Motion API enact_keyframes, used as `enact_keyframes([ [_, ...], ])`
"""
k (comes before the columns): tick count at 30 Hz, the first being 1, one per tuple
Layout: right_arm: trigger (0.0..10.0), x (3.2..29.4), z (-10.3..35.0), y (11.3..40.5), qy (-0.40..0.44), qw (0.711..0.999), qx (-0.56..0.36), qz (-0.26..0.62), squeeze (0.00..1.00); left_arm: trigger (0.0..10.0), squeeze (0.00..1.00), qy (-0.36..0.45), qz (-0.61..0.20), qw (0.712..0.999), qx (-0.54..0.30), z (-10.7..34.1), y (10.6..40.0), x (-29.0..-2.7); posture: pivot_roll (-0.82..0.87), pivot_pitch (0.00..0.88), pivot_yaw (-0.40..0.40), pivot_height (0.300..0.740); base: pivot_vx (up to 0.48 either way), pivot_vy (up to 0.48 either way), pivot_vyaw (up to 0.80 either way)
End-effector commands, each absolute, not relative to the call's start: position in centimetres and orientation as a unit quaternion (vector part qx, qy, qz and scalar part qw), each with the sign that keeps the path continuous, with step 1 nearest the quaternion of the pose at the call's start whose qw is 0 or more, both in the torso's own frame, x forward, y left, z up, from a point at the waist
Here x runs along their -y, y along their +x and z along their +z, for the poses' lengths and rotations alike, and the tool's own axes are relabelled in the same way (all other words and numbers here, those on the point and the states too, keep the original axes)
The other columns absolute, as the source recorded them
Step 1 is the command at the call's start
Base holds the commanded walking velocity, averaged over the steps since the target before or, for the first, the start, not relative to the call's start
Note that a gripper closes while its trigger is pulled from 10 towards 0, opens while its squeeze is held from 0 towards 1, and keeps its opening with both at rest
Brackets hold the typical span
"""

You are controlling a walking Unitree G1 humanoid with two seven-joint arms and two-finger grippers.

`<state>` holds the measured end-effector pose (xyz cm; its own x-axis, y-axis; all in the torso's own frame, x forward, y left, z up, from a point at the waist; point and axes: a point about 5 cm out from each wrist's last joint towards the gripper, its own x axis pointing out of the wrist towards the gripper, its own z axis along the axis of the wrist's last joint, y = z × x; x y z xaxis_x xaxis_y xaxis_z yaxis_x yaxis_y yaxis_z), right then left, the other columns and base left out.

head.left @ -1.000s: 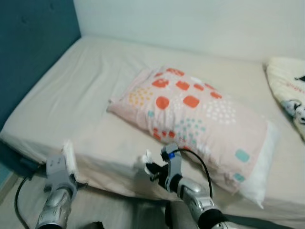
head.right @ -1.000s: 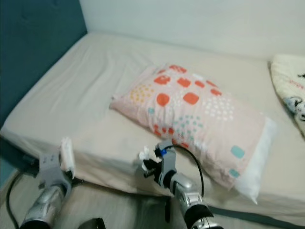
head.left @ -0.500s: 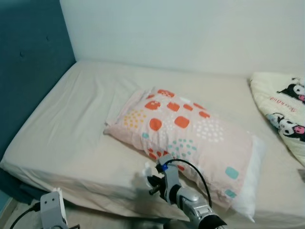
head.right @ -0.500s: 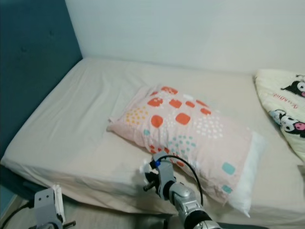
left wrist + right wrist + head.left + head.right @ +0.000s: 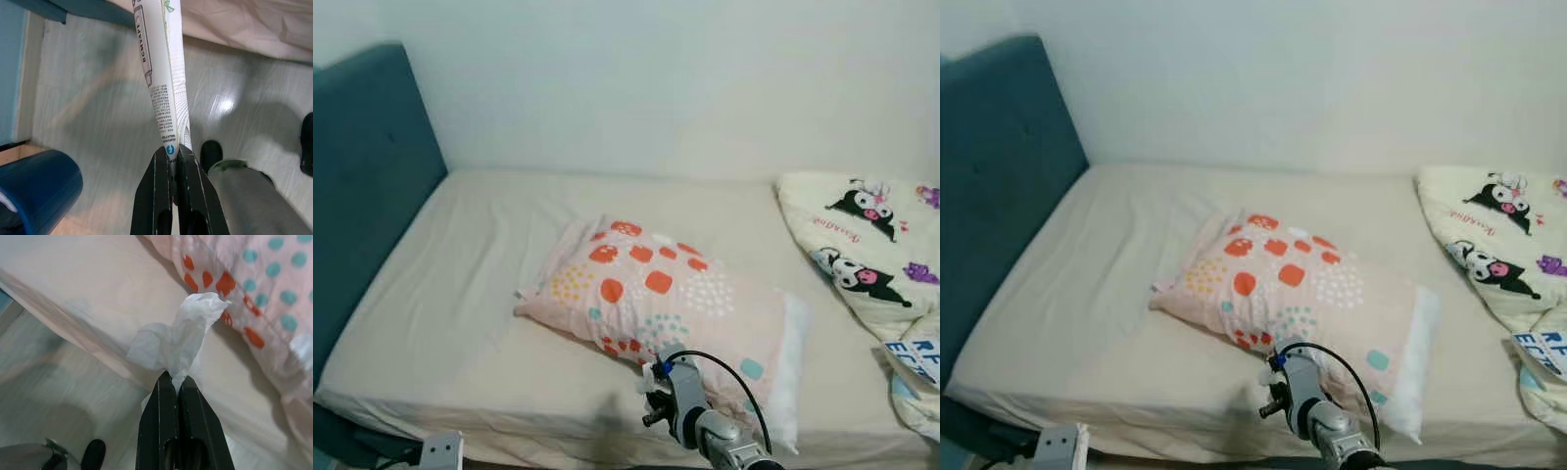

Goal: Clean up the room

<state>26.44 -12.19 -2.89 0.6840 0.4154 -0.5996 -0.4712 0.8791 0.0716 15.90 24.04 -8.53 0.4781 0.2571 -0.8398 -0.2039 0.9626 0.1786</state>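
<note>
My right gripper (image 5: 173,378) is shut on a crumpled white tissue (image 5: 176,338). It holds the tissue just above the near edge of the bed (image 5: 460,304), in front of a pink pillow (image 5: 656,294) with orange and teal spots. My left gripper (image 5: 171,152) is shut on a flat white printed wrapper (image 5: 164,68) and hangs low over the pale floor beside the bed. The left wrist (image 5: 441,452) peeks in at the bottom edge of the left eye view.
A teal headboard (image 5: 362,186) closes the bed's left end, and a white wall runs behind it. A cream blanket with cartoon figures (image 5: 862,255) lies bunched at the right. A blue round container (image 5: 36,188) stands on the floor near my left gripper.
The camera has tilted up, so more wall and blanket show. Both arms sit lower in the picture, the left nearly out of it. Both grippers still hold the same things.
</note>
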Motion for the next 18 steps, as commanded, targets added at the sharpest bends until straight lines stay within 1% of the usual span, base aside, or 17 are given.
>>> enact_keyframes([
  [1,0.0,12.2,-3.4,25.9,-0.055,0.910,-0.330,0.244,0.00,10.0,0.00,0.035,0.119,0.854,-0.505,-8.8,15.4,-23.7,-0.04,0.000,-0.030,0.740,0.000,0.000,0.00],
  [3,0.0,12.2,-3.4,25.9,-0.055,0.910,-0.330,0.244,0.00,10.0,0.00,0.035,0.119,0.854,-0.505,-8.8,15.4,-23.7,-0.04,0.000,-0.030,0.740,0.000,0.000,0.00],
  [4,10.0,12.1,-3.9,25.4,-0.081,0.899,-0.344,0.257,0.00,10.0,0.00,0.054,0.100,0.850,-0.515,-9.1,14.6,-23.8,-0.04,0.000,-0.029,0.740,0.000,0.000,0.65],
  [6,10.0,12.3,-4.5,24.6,-0.092,0.892,-0.363,0.253,0.00,10.0,0.00,0.063,0.092,0.843,-0.526,-9.4,13.6,-24.2,-0.04,0.000,-0.027,0.740,0.000,0.000,0.65],
  [7,10.0,12.3,-4.5,24.6,-0.092,0.892,-0.363,0.253,0.00,10.0,0.00,0.063,0.092,0.843,-0.526,-9.4,13.6,-24.2,-0.04,0.000,-0.027,0.740,0.000,0.000,0.65],
  [8,10.0,12.7,-4.9,24.2,-0.087,0.891,-0.377,0.238,0.00,10.0,0.00,0.066,0.088,0.839,-0.533,-9.6,12.9,-24.4,-0.03,0.000,-0.026,0.740,0.000,0.000,0.66],
  [11,10.0,12.9,-5.2,24.0,-0.082,0.891,-0.385,0.227,0.00,10.0,0.00,0.067,0.085,0.836,-0.538,-9.6,12.5,-24.5,-0.03,0.000,-0.026,0.740,0.000,0.000,0.66],
  [12,10.0,13.3,-5.5,23.5,-0.057,0.893,-0.398,0.203,0.00,10.0,0.00,0.072,0.076,0.829,-0.549,-9.8,11.9,-24.6,-0.03,0.000,-0.028,0.740,0.000,0.000,0.66],
  [13,10.0,13.3,-5.5,23.5,-0.057,0.893,-0.398,0.203,0.00,10.0,0.00,0.072,0.076,0.829,-0.549,-9.8,11.9,-24.6,-0.03,0.000,-0.028,0.740,0.000,0.000,0.66],
  [14,10.0,14.6,-6.4,22.4,0.064,0.898,-0.422,0.110,0.00,10.0,0.00,0.074,0.057,0.814,-0.573,-10.2,10.5,-24.6,-0.02,0.000,-0.029,0.740,0.000,0.000,0.66],
  [15,10.0,15.0,-6.7,21.8,0.114,0.893,-0.428,0.076,0.00,10.0,0.00,0.076,0.050,0.806,-0.584,-10.4,9.9,-24.7,-0.02,0.000,-0.029,0.740,0.000,0.000,0.66],
  [16,10.0,15.0,-6.7,21.8,0.114,0.893,-0.428,0.076,0.00,10.0,0.00,0.076,0.050,0.806,-0.584,-10.4,9.9,-24.7,-0.02,0.000,-0.029,0.740,0.000,0.000,0.66],
  [18,10.0,15.3,-7.2,20.8,0.156,0.885,-0.435,0.054,0.00,10.0,0.00,0.075,0.043,0.798,-0.596,-10.6,9.0,-24.7,-0.02,0.001,-0.028,0.740,0.000,0.000,0.66],
])
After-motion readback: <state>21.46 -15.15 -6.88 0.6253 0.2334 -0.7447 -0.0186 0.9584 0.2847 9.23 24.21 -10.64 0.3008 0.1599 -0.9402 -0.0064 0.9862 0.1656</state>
